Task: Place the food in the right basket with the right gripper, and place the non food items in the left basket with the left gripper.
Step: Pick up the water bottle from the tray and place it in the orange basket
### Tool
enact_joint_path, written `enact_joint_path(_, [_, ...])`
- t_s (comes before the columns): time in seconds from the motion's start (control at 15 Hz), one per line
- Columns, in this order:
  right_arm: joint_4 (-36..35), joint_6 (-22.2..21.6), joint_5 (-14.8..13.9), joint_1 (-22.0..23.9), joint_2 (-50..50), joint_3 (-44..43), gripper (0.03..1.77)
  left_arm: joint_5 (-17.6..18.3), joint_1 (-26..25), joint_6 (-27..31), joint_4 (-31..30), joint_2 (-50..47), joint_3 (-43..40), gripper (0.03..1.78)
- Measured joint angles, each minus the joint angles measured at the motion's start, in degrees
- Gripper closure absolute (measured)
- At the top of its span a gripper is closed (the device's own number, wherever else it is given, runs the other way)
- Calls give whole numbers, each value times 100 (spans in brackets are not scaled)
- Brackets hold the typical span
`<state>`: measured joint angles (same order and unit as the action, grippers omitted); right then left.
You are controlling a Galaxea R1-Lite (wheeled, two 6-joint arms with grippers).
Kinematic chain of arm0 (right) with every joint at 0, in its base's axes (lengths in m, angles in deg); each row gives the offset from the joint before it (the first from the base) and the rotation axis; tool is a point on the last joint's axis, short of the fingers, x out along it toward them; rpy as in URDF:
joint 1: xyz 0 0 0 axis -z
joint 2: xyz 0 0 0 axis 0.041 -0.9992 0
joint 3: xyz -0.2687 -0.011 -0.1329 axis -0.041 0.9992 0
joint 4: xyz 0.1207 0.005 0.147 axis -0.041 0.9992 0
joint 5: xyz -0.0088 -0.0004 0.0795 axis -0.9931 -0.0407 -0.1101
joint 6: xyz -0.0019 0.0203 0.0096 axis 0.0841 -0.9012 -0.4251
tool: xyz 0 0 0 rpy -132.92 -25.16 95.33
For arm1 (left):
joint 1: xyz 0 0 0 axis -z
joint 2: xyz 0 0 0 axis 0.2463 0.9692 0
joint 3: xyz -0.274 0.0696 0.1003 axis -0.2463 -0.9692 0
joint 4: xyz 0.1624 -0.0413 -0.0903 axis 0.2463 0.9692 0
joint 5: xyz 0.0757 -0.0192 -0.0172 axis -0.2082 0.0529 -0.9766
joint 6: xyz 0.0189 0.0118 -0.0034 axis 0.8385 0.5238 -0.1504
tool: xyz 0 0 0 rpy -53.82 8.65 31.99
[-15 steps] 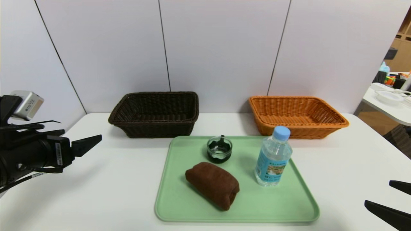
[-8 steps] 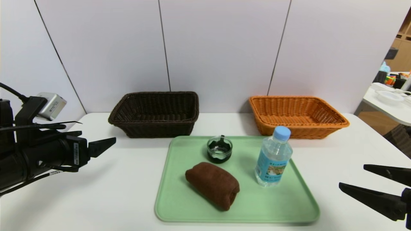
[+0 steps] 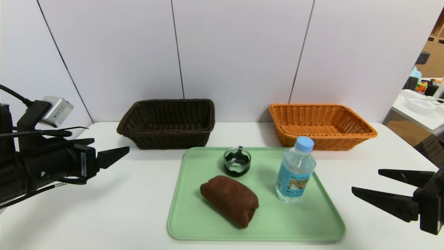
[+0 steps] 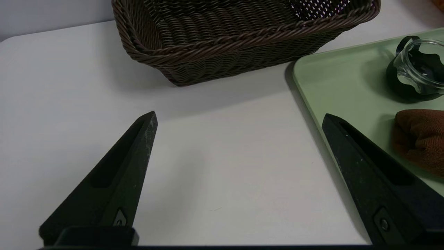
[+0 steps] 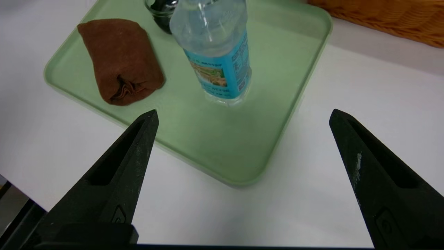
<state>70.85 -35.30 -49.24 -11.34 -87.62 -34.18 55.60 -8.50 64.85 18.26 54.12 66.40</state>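
From the head view, my left claw [image 3: 118, 154] hangs over the white desk [image 3: 114, 194] left of the green tray [image 3: 194, 208], released and holding nothing. My right claw [image 3: 367, 185] hangs over the desk at the right of the tray, also released and empty. On the tray lie 3 things: a rolled brown towel [image 3: 229, 200], a small glass jar [image 3: 237, 161] behind it, and an upright water bottle [image 3: 295, 169] with a blue cap. The dark basket [image 3: 168, 122] stands behind the tray to the left, the orange basket [image 3: 321, 124] behind to the right.

In the left wrist view, my 2 fingers [image 4: 137, 149] stand wide apart above bare desk, with the dark basket beyond them.

In the right wrist view, my 2 fingers [image 5: 138, 139] spread wide near the tray's corner, short of the bottle.
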Motion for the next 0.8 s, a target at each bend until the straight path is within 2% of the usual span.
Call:
enact_joint_path(0.2, [-2,-26,-235,5,-386,-389,10,-2,-2,0,-5,20,33,12])
enact_joint_path(0.4, [-2,-457,-419,-13,-668,-745,10,-5,-5,-5,-16,83,49,12])
enact_joint_path(0.6, [20,-664,-1112,-55,-872,-1069,10,-13,11,-10,-16,146,132,12])
enact_joint_path(0.8, [30,-809,-1648,-277,-948,-1112,10,-22,13,-10,-18,179,182,12])
